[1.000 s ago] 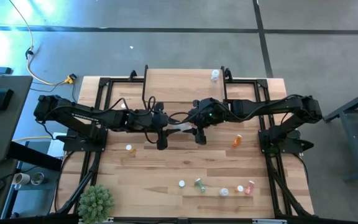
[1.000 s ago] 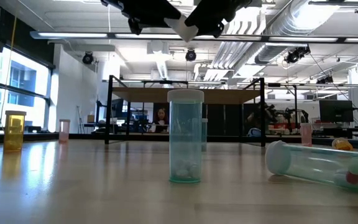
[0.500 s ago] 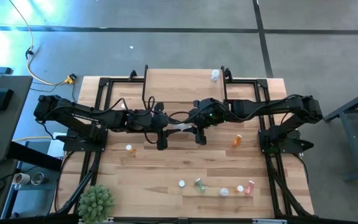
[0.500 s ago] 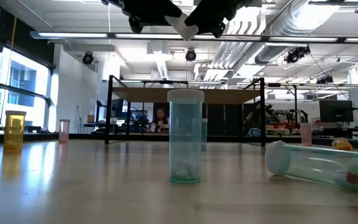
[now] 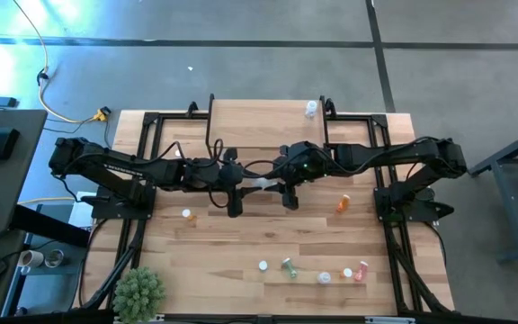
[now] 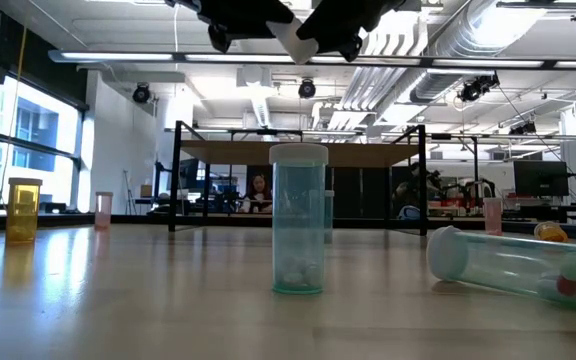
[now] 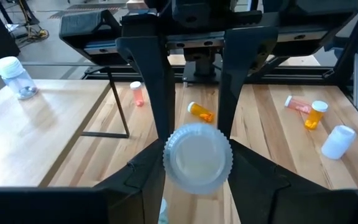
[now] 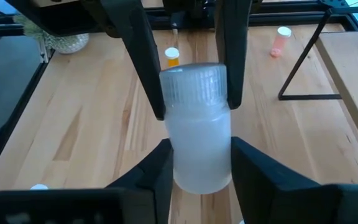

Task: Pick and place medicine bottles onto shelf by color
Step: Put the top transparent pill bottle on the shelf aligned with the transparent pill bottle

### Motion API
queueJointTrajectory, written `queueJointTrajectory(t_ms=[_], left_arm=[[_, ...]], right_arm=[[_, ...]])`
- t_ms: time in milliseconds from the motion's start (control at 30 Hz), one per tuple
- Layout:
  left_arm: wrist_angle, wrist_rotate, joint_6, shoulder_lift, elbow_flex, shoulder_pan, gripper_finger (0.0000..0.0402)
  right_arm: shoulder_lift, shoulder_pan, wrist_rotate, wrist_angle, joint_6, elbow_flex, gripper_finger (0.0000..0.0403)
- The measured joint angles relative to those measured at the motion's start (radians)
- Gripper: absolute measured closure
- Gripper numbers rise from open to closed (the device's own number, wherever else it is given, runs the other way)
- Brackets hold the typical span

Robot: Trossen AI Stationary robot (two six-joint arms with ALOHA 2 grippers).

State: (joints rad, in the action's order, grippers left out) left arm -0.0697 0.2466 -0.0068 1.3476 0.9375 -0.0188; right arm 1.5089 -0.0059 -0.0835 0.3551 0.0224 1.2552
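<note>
1. A light-wood table [image 5: 196, 252] stands on a grey floor, with the small shelf [image 5: 259, 121] raised at its far edge and open workshop space behind.
2. The right gripper [image 8: 197, 180] has its fingers pressed against the frosted body of a white bottle [image 8: 197, 124], one on each side, pinching it near its base.
3. The left gripper [image 7: 197, 180] meets it head-on, its fingers flanking the ribbed white cap of the same bottle. They look to be touching the cap, so the bottle appears gripped at both ends.
4. The bottle lies level in the air between the two grippers, just in front of the shelf's front edge and clear of the table.
5. Judged from this, the step is a hand-over in mid-air, and one side must let go before the bottle can travel to the shelf.
6. The bottle looks light, stiff and smooth-walled, so a modest squeeze should do. The ribbed cap offers better bite than the slick body, though a grip mid-body would keep it straighter for setting down upright.
7. One clear bottle [image 5: 310, 109] stands on the shelf's right corner.
8. Farther in front of the shelf are an orange bottle [image 5: 343, 204], a green bottle [image 5: 289, 265] and a pink bottle [image 5: 361, 270].
</note>
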Motion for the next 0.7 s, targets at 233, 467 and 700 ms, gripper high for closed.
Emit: queueJointTrajectory(t_ms=[233, 467, 700], left_arm=[[-0.019, 0.007, 0.003, -0.001, 0.004, -0.001, 0.0223], [-0.006, 0.006, 0.003, -0.009, 0.003, -0.001, 0.0185], [0.017, 0.021, 0.012, -0.087, 0.003, -0.001, 0.017]], right_arm=[[0.002, 0.0, 0.017, -0.013, 0.012, 0.0, 0.0292], [0.002, 0.0, 0.021, -0.012, 0.007, 0.0, 0.0294], [-0.043, 0.0, 0.035, -0.008, -0.019, 0.0, 0.0294]])
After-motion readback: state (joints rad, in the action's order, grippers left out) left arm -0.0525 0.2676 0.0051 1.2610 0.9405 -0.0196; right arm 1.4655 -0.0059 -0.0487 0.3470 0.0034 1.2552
